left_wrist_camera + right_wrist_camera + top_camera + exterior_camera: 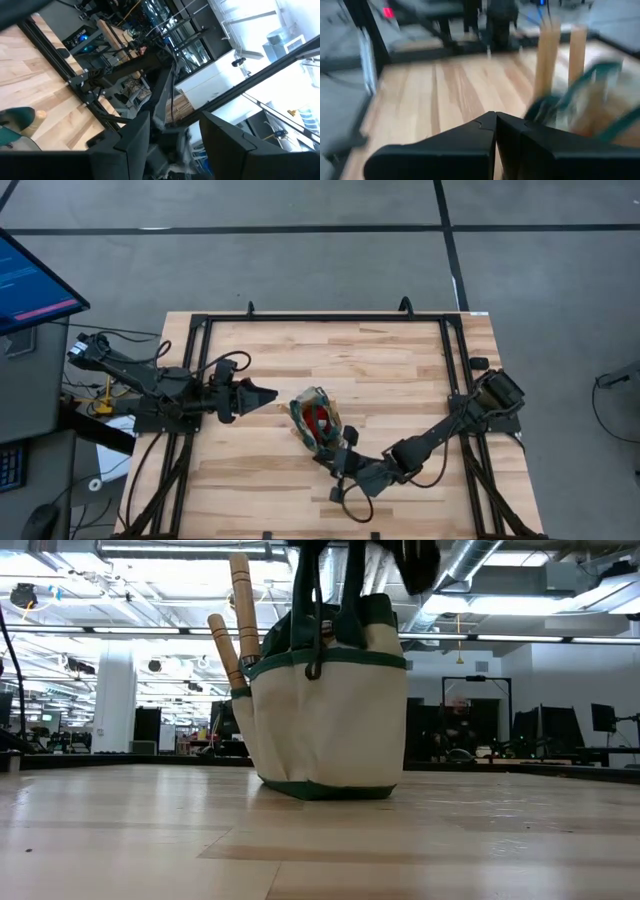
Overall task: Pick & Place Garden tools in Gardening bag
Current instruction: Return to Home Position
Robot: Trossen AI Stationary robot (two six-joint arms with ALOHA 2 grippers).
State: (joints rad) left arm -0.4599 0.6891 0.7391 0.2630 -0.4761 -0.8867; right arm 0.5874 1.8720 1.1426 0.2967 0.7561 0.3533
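Note:
The gardening bag (316, 422) stands upright on its base in the middle of the table; in the low view (330, 710) it is tan with green edging. Two light wooden tool handles (243, 600) stick up out of a side pocket. A small red item (319, 418) shows inside the bag from above. My right gripper (495, 117) is shut and empty, just off the bag's near right side (343, 456). My left gripper (175, 145) is open and empty, left of the bag (265, 393), pointing toward it.
A black metal frame (205, 320) runs along the table's far, left and right edges. Bare wood lies on the far side of the bag and to its right. A monitor (30, 280) stands beyond the table's left edge.

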